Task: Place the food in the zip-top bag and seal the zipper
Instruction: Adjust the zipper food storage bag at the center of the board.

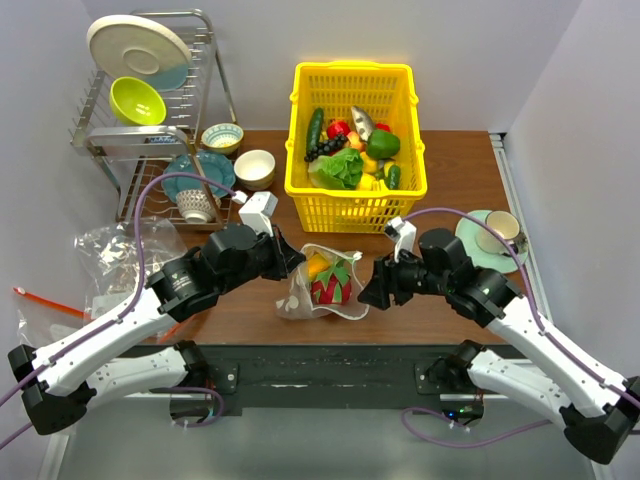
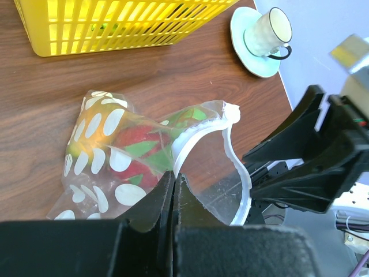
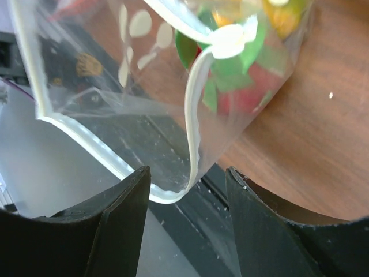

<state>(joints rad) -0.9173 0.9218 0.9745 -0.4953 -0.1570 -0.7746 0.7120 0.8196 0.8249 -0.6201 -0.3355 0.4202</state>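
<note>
Left tool clamps zip-top bag; zipper mouth faces near edge.

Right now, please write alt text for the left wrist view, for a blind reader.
The left gripper is shut on the mouth edge of a clear plastic zip-top bag with white dots, which contains a red-and-green toy dragon fruit. Its thick white zipper strip stands open, next to the open right gripper.
</note>
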